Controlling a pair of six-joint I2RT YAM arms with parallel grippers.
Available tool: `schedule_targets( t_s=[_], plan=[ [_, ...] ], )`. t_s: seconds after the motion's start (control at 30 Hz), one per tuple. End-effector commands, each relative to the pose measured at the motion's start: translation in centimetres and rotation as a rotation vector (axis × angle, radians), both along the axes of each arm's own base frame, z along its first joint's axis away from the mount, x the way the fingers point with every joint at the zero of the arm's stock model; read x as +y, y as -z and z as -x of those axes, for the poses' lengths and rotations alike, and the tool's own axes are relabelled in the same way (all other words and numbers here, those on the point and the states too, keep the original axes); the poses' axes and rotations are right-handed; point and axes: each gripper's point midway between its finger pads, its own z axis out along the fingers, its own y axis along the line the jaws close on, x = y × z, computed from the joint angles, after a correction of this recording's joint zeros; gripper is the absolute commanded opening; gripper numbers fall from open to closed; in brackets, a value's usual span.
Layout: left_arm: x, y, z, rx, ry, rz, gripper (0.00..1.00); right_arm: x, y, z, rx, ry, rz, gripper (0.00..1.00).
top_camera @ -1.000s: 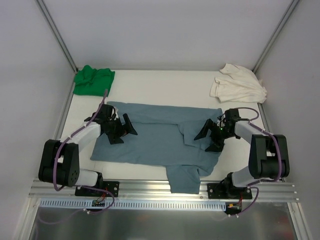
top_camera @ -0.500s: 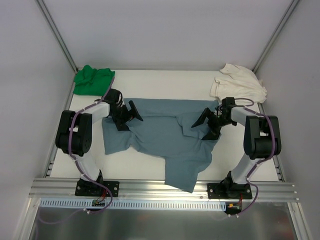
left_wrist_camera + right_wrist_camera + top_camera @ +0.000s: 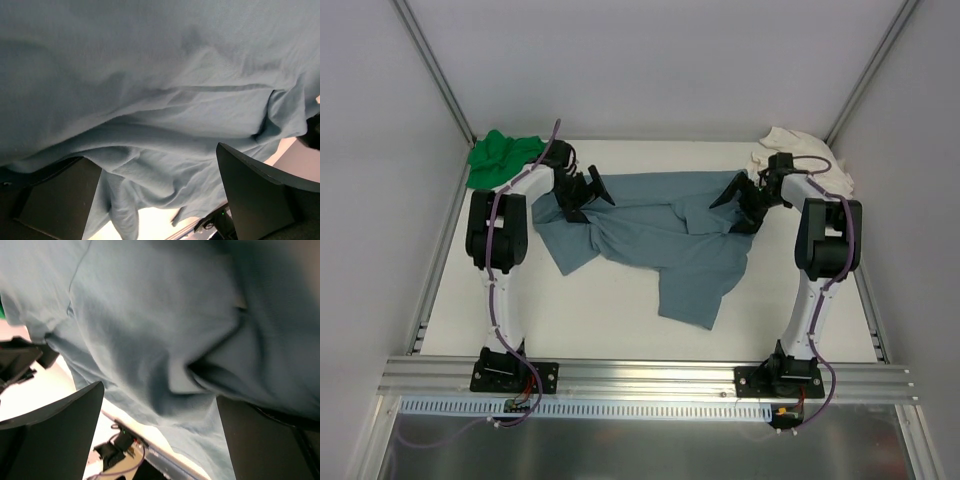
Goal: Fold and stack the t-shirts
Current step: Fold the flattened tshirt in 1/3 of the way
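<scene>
I log the spread tee (image 3: 670, 240) on the table (image 3: 610, 320), lying between both grippers and trailing toward the bases. Left gripper (image 3: 588, 192) is over its left edge, right gripper (image 3: 740, 200) over its right. A second tee (image 3: 500, 158) lies just left of the left gripper; a third tee (image 3: 798, 143) lies just behind-right of the right gripper.

Soft, even light from above; wrist views dim and blurred
The top view is bright and sharp: the white worktop (image 3: 600, 310) is evenly lit, and the blue-grey t-shirt (image 3: 660, 235) casts only faint shadows. In both wrist views the cloth sits close to the lens, soft and out of focus, its folds shaded dark.
</scene>
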Motion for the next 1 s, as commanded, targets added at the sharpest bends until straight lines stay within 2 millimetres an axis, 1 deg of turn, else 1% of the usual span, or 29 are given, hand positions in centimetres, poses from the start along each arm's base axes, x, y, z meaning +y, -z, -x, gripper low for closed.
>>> schedule_targets(
  t_s=[0.0,0.03,0.07,0.1,0.17,0.2,0.23,0.27,0.3,0.33,0.37,0.4,0.43,0.47,0.5,0.53,0.57,0.63,0.67,0.7,0.73,0.77,0.8,0.83,0.87,0.9,0.93,0.97],
  plan=[
    [2.3,3.3,-0.4,0.039,0.031,-0.107,0.99,-4.4,-0.7,-4.1,-0.064,0.073,0.105,0.99],
    [2.0,2.6,-0.8,0.026,0.044,-0.092,0.99,-5.0,-0.6,-4.4,-0.057,0.080,0.112,1.00],
    [2.1,2.6,-0.9,0.028,0.052,-0.094,0.99,-5.5,-0.9,-4.7,-0.067,0.081,0.122,0.99],
    [2.2,2.4,-0.6,0.028,0.067,-0.098,0.99,-6.5,-1.6,-5.3,-0.078,0.097,0.144,0.99],
    [2.2,2.3,0.0,0.030,0.080,-0.099,0.99,-7.4,-2.4,-5.5,-0.090,0.104,0.157,1.00],
    [2.3,2.3,0.8,0.034,0.092,-0.099,0.99,-7.9,-2.6,-5.5,-0.093,0.116,0.161,0.99],
    [2.4,2.3,1.1,0.033,0.095,-0.098,0.99,-8.0,-3.3,-5.4,-0.105,0.119,0.163,0.99],
    [2.4,2.3,1.5,0.035,0.105,-0.097,0.99,-8.0,-3.5,-5.2,-0.107,0.120,0.163,1.00],
    [2.4,1.8,2.0,0.029,0.112,-0.092,0.99,-7.9,-3.8,-4.9,-0.108,0.118,0.157,0.99],
    [2.3,2.3,3.3,0.057,0.120,-0.079,0.99,-7.7,-4.4,-4.0,-0.109,0.116,0.153,0.99],
    [2.2,2.2,4.0,0.061,0.126,-0.070,0.99,-7.6,-4.8,-3.5,-0.119,0.117,0.152,0.99],
    [2.2,2.1,5.9,0.075,0.135,-0.060,0.99,-7.4,-5.3,-2.9,-0.131,0.117,0.150,0.99],
    [2.2,2.0,6.8,0.077,0.144,-0.061,0.99,-7.3,-5.8,-2.2,-0.141,0.117,0.150,0.99],
    [2.4,0.7,7.3,0.033,0.150,-0.076,0.99,-7.1,-6.9,-0.7,-0.160,0.117,0.152,1.00],
    [2.8,1.8,9.8,0.082,0.156,-0.088,0.99,-6.9,-7.6,0.0,-0.174,0.111,0.146,0.99],
    [3.1,1.7,10.8,0.078,0.159,-0.097,0.99,-6.6,-7.4,1.5,-0.155,0.106,0.139,1.00],
    [3.8,1.6,12.7,0.081,0.152,-0.121,0.99,-6.4,-9.4,2.3,-0.207,0.102,0.139,0.99],
    [4.3,1.3,14.1,0.070,0.151,-0.138,0.99,-6.2,-10.5,3.8,-0.229,0.100,0.137,1.00],
    [4.6,0.7,15.0,0.054,0.148,-0.148,0.99,-5.7,-11.4,5.2,-0.247,0.090,0.128,0.99],
    [4.7,0.3,15.3,0.044,0.145,-0.149,0.99,-5.5,-11.9,5.8,-0.261,0.078,0.130,1.00],
    [4.7,-0.9,15.3,0.010,0.136,-0.147,0.99,-5.2,-12.3,6.7,-0.262,0.066,0.127,0.99],
    [4.7,-1.3,15.7,0.004,0.130,-0.142,0.99,-4.4,-12.2,7.8,-0.255,0.043,0.109,1.00],
    [4.5,-2.0,15.7,-0.017,0.126,-0.122,0.99,-3.9,-13.3,8.8,-0.288,0.025,0.104,1.00],
    [4.2,-3.6,15.7,-0.062,0.114,-0.105,0.99,-3.1,-13.4,9.9,-0.285,-0.006,0.095,0.99],
    [4.0,-4.5,15.7,-0.085,0.111,-0.093,0.99,-2.7,-12.7,11.1,-0.266,-0.023,0.099,0.99],
    [3.8,-5.4,15.8,-0.109,0.111,-0.083,0.99,-2.5,-13.1,12.1,-0.287,-0.032,0.107,1.00],
    [3.7,-7.2,15.8,-0.163,0.104,-0.074,0.99,-2.2,-12.9,13.1,-0.288,-0.055,0.113,1.00],
    [3.6,-8.3,15.8,-0.200,0.101,-0.070,0.99,-2.4,-12.3,13.9,-0.280,-0.057,0.128,0.99]
  ],
)
